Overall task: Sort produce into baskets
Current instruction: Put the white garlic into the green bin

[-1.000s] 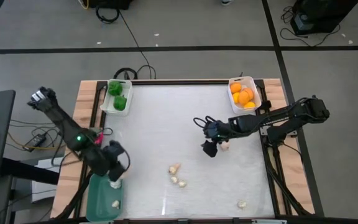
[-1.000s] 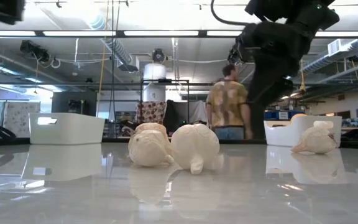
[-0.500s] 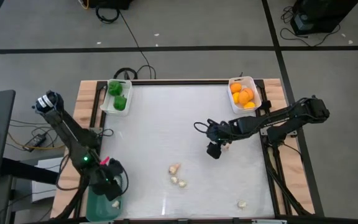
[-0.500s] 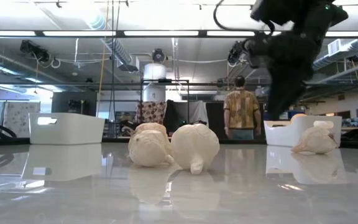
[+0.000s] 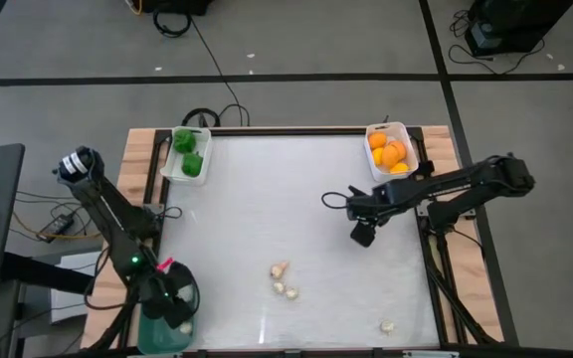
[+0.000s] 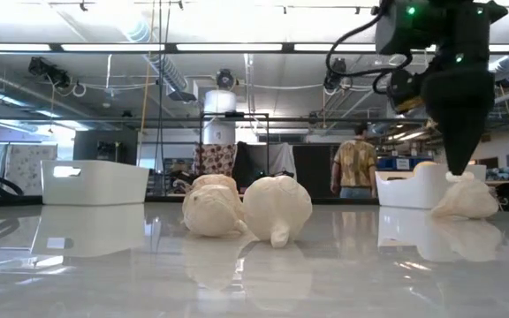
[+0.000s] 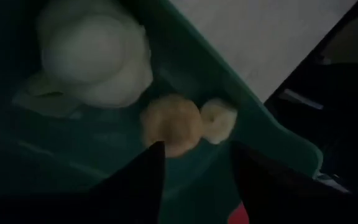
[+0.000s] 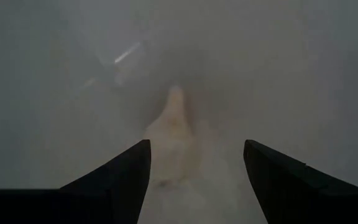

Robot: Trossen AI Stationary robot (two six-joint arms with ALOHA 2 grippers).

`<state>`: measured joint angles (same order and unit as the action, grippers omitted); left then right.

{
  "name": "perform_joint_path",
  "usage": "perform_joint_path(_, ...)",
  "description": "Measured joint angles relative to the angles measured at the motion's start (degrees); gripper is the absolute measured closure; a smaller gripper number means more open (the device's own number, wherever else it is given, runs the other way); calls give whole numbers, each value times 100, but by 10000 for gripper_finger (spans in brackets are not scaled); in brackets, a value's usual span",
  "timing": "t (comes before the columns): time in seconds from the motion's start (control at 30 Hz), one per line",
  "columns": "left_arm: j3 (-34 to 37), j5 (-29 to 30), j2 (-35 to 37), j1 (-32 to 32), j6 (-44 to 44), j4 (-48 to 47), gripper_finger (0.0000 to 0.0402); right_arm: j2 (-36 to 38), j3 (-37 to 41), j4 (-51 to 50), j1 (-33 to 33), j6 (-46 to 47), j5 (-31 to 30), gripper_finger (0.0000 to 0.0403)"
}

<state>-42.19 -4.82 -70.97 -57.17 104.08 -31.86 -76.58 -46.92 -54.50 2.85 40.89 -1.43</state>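
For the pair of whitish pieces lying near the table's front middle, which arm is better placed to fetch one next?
Probably the left. The left gripper hangs over the teal bin, fingers parted, a piece below them inside the bin. The right gripper stands open over another whitish piece, so it looks committed there. The pair lies between both.

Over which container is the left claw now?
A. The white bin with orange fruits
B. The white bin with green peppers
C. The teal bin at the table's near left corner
C: in the high view the left claw is over the teal bin, and its wrist view shows whitish pieces lying inside.
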Motion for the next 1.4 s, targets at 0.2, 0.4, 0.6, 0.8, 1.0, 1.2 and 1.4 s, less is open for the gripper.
perform_joint_path(0.2,-318,854,125,-2,103,-240,209,275,18,-10,228,-254,228,130)
perform_joint_path(0.4,-1004,2148,264,-2,-60,-1399,209,269,456,363,336,-208,216,101)
perform_joint_path(0.6,-1281,2714,268,15,-331,-1832,208,264,940,1090,341,150,253,84)
perform_joint_path(0.8,-1307,3190,268,15,-337,-1810,208,264,1195,1530,341,167,298,115)
perform_joint_path(1.0,-1309,4779,432,15,-885,-1242,208,263,1222,1637,376,268,553,182)
perform_joint_path(1.2,-1314,5605,744,15,-1238,-1246,208,404,1222,2367,422,361,666,217)
perform_joint_path(1.4,-1314,6038,780,42,-1236,-1479,205,542,1222,3792,426,706,667,218)
